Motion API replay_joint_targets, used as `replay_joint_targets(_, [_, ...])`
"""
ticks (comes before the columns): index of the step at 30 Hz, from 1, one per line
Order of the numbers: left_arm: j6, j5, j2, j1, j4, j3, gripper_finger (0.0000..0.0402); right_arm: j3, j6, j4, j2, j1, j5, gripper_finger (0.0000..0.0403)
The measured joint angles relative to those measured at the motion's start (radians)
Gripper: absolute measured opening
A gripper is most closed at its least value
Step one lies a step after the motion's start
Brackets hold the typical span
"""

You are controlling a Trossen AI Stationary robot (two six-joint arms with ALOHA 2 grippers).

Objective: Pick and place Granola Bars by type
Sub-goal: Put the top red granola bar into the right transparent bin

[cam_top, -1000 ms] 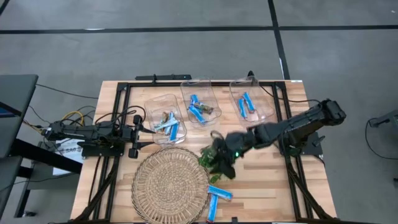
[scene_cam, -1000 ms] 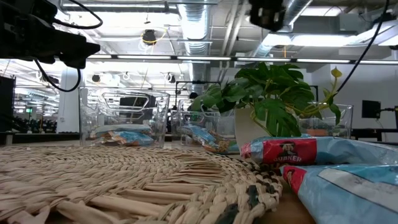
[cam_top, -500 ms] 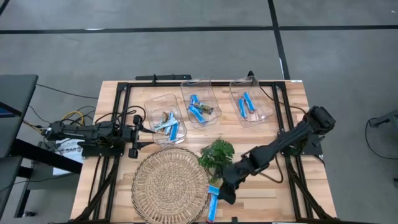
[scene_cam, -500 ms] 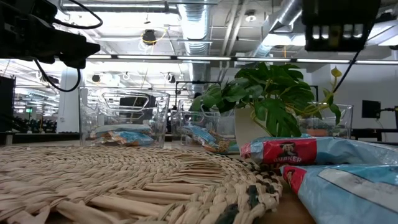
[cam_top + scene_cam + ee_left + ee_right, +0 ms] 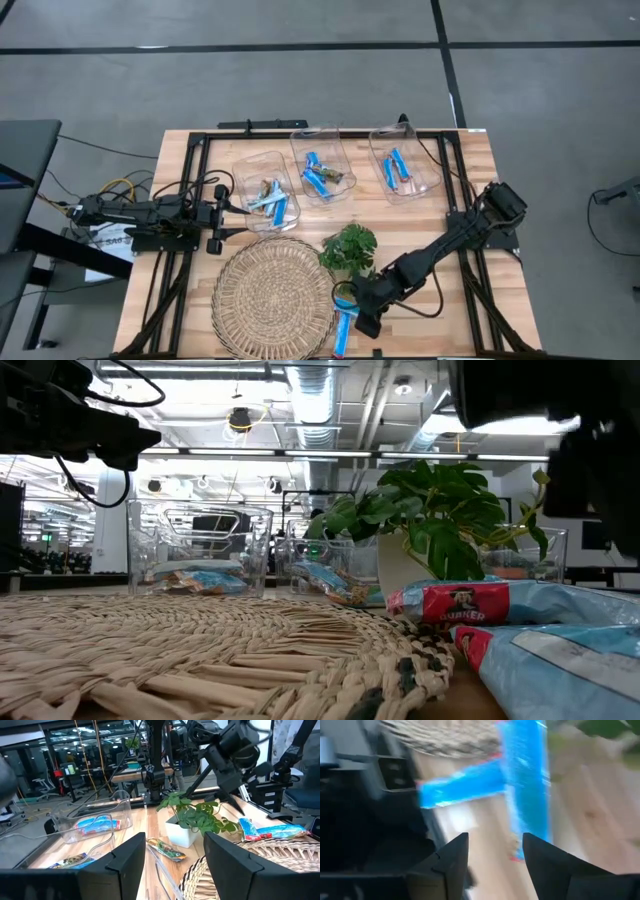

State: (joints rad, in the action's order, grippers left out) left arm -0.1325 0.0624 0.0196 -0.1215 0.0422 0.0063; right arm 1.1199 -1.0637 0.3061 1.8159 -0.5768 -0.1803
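Note:
Two blue-wrapped granola bars (image 5: 343, 335) lie crossed on the wood by the woven mat's near right rim; the low view shows their red tips (image 5: 470, 603). My right gripper (image 5: 361, 320) slants down just over them. Its fingers stand open in the right wrist view (image 5: 495, 862), with the bars (image 5: 525, 785) beyond them. More bars lie in three clear bins (image 5: 322, 170) at the far side. My left gripper (image 5: 215, 216) waits at the table's left, level and open (image 5: 175, 862).
A round woven mat (image 5: 272, 290) covers the near middle of the table. A small potted plant (image 5: 348, 248) stands just beyond my right gripper. Black frame rails (image 5: 470, 290) run along the table's left and right sides.
My right gripper has swung from above the plant toward the table's near edge and come down over the two crossed bars, tipping further downward and rolling as it went. The bars have not moved.

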Motion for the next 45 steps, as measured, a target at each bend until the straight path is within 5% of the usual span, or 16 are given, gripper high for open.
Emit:
replay_joint_targets(9, [0.0, 0.0, 0.0, 0.0, 0.0, 0.0, 0.0196, 0.0, 0.093, 0.122, 0.0, 0.017, 0.083, 0.0182])
replay_joint_targets(33, [-0.009, 0.0, 0.0, 0.0, 0.0, 0.0, 0.0196, 0.0, 0.301, 0.044, 0.057, 0.009, 0.087, 0.0193])
replay_joint_targets(45, [-0.003, 0.0, 0.0, 0.0, 0.0, 0.0, 0.0196, 0.0, 0.315, -0.069, 0.121, 0.008, 0.019, 0.0129])
